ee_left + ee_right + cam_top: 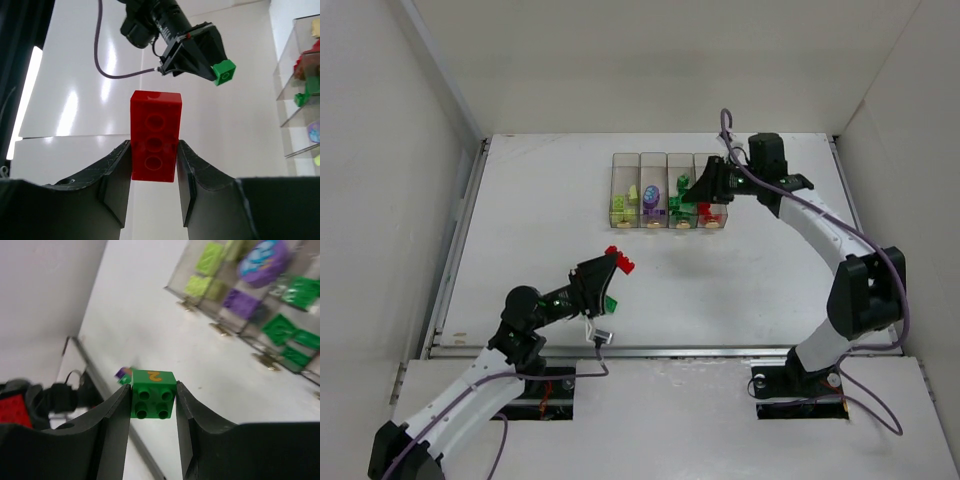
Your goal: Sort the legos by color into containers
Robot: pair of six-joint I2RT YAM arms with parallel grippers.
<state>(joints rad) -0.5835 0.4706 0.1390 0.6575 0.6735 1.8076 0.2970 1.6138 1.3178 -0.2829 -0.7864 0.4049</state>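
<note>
My left gripper point(616, 264) is shut on a red lego point(155, 135) and holds it above the table's near left; the lego shows at the fingertips in the top view point(620, 258). My right gripper point(690, 190) is shut on a green lego point(153, 392) marked with a yellow 2, held over the clear containers point(668, 160). The containers hold, from left to right, yellow-green point(620, 210), purple point(652, 198), green point(677, 210) and red point(710, 212) legos. A small green lego point(611, 302) lies on the table under my left gripper.
White walls close in the table on the left, back and right. A metal rail point(620, 350) runs along the table's near edge. A purple cable point(820, 215) trails along my right arm. A small white connector point(601, 336) hangs by my left arm.
</note>
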